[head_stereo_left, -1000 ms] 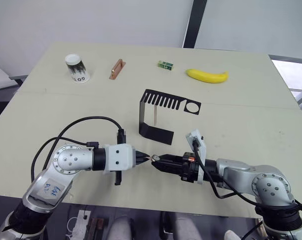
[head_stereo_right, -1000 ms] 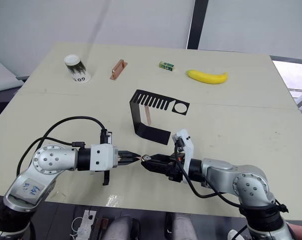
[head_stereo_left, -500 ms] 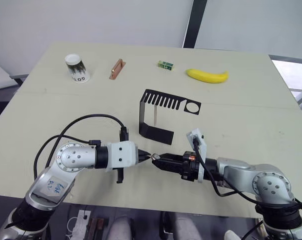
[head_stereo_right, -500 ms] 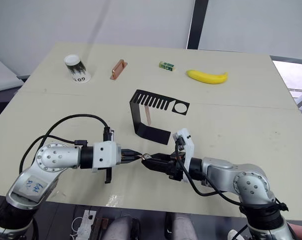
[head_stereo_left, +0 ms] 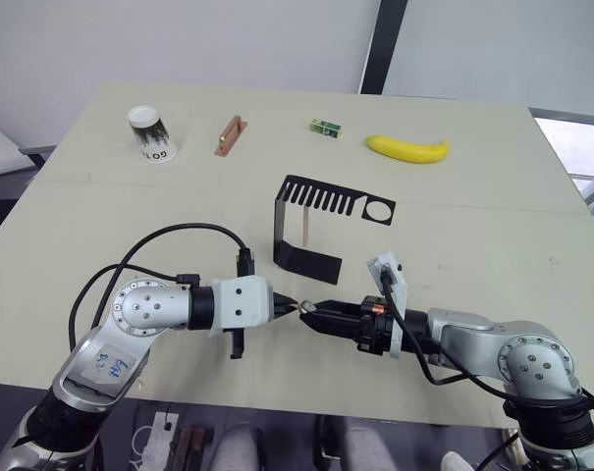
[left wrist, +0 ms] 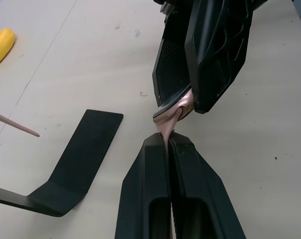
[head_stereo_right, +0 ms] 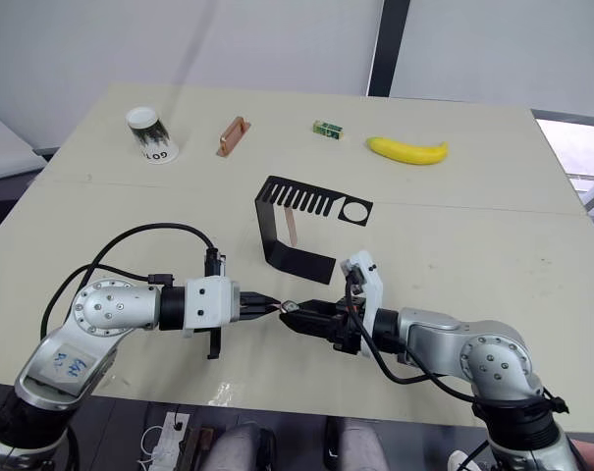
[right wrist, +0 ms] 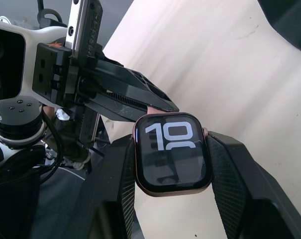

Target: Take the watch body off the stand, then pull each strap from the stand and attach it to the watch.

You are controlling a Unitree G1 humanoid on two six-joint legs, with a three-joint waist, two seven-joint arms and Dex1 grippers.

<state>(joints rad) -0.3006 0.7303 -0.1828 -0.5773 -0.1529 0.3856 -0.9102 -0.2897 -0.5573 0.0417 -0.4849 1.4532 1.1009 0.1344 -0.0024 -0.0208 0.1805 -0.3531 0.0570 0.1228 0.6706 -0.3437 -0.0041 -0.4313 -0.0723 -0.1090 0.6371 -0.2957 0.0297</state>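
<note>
The right tool (right wrist: 172, 149) holds the watch (right wrist: 172, 154) tight between its two black fingers, low over the near part of the table (head_stereo_left: 493, 235). The watch screen shows a white "10". The left tool (left wrist: 169, 142) is pinched shut on a pink strap (left wrist: 171, 123), and the end of that strap touches the edge of the watch. The two tools meet tip to tip in front of the black stand (head_stereo_left: 321, 224). The second pink strap (head_stereo_right: 291, 228) hangs from a slot in the stand. Since a second ago, the left tool has moved a little closer to the right one. The watch, stand, cup (head_stereo_left: 150, 134), brown bar (head_stereo_left: 229, 135), small green box (head_stereo_left: 324, 127) and banana (head_stereo_left: 407, 148) have not moved.
</note>
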